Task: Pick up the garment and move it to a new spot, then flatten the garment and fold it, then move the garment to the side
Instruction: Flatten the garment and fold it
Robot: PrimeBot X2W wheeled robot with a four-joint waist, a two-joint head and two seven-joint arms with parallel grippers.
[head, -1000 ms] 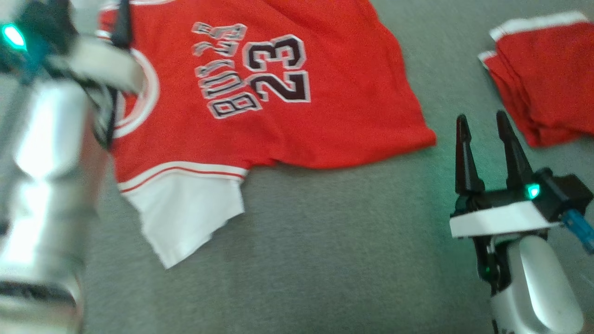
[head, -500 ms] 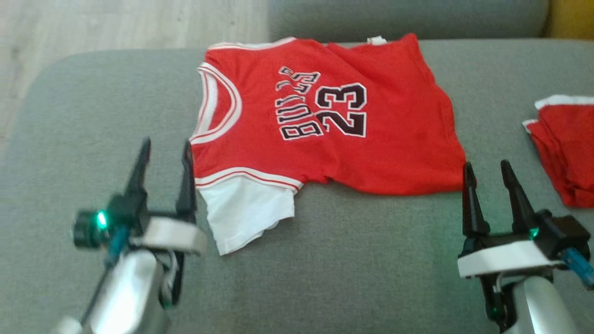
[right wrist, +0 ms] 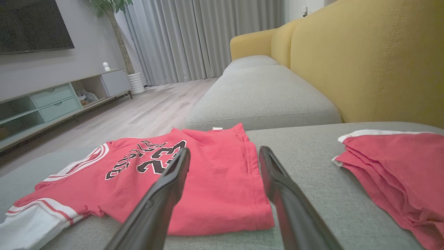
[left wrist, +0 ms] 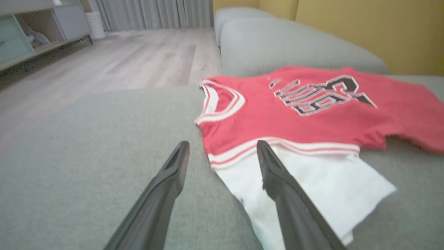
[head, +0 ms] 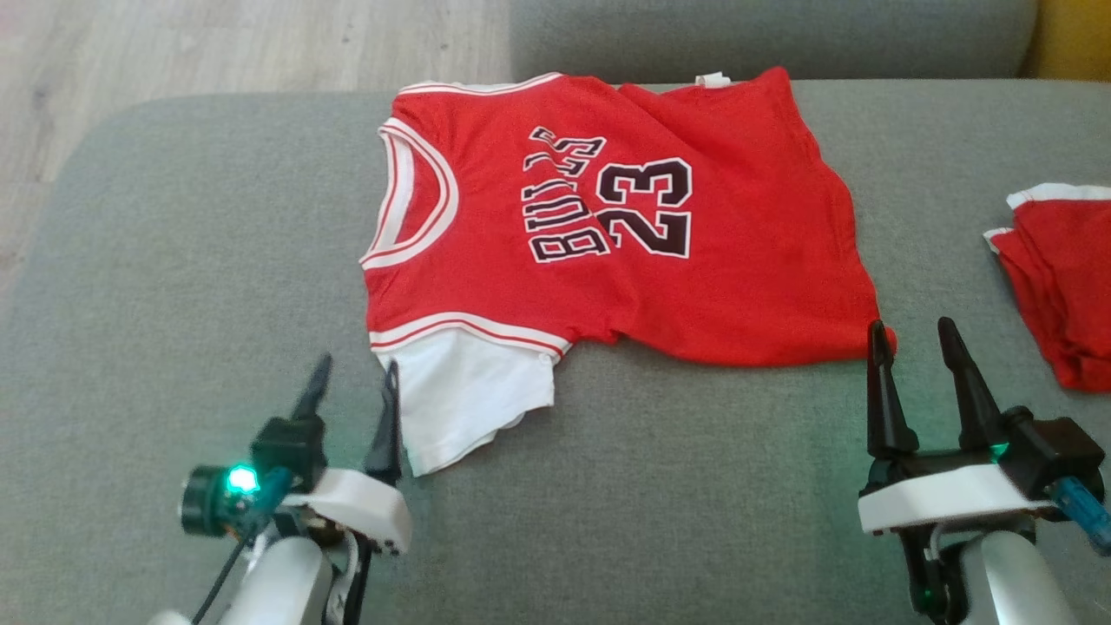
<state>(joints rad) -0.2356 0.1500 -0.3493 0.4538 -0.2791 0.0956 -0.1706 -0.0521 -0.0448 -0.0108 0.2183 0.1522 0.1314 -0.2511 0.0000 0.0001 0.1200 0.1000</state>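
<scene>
The garment [head: 608, 226] is a red jersey with "BULLS 23" and a white sleeve, spread flat on a grey sofa cushion [head: 191, 260]; it also shows in the left wrist view [left wrist: 312, 104] and the right wrist view [right wrist: 208, 180]. My left gripper [head: 356, 378] is open just left of the white sleeve [head: 469, 399], low over the cushion. Its fingers [left wrist: 277, 180] straddle the sleeve's near corner in its wrist view. My right gripper [head: 913, 338] is open, its tips at the jersey's near right corner. Nothing is held by either.
A folded red garment [head: 1055, 278] lies at the cushion's right edge, also in the right wrist view [right wrist: 392, 166]. A yellow sofa back [right wrist: 364, 62] rises behind. Wooden floor [head: 217, 43] lies beyond the cushion's rounded left end. A second grey cushion [head: 764, 35] adjoins at the back.
The head camera has pulled back, so the whole jersey shows. My left arm has drawn down from over the collar to beside the white sleeve. The right gripper keeps its place.
</scene>
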